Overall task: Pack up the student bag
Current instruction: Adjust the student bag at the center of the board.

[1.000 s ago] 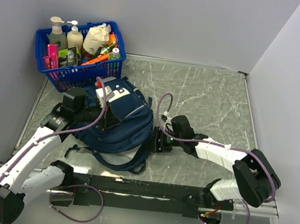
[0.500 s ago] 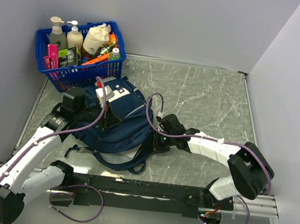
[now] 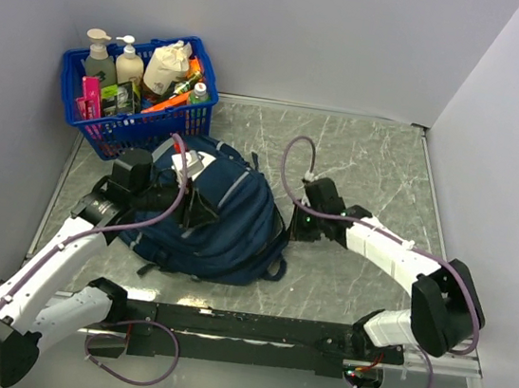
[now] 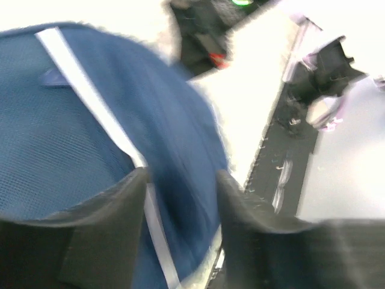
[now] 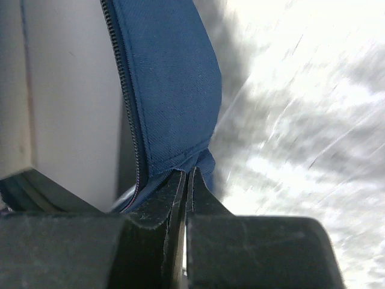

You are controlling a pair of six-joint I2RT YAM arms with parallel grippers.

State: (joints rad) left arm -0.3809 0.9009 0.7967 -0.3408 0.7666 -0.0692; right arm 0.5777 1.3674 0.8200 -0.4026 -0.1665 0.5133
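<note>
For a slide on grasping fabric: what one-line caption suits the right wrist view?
Right gripper pinches the navy student bag by its fabric edge, beside the zipper.

The student bag (image 3: 227, 223) is showing matt navy woven cloth, with a fine mesh panel (image 4: 54, 150) sitting beside a smooth pale stripe (image 4: 90, 95). The table (image 3: 376, 181) is gleaming faintly, a marbled grey stone look, and the basket (image 3: 144, 126) is shining as glossy blue plastic.
</note>
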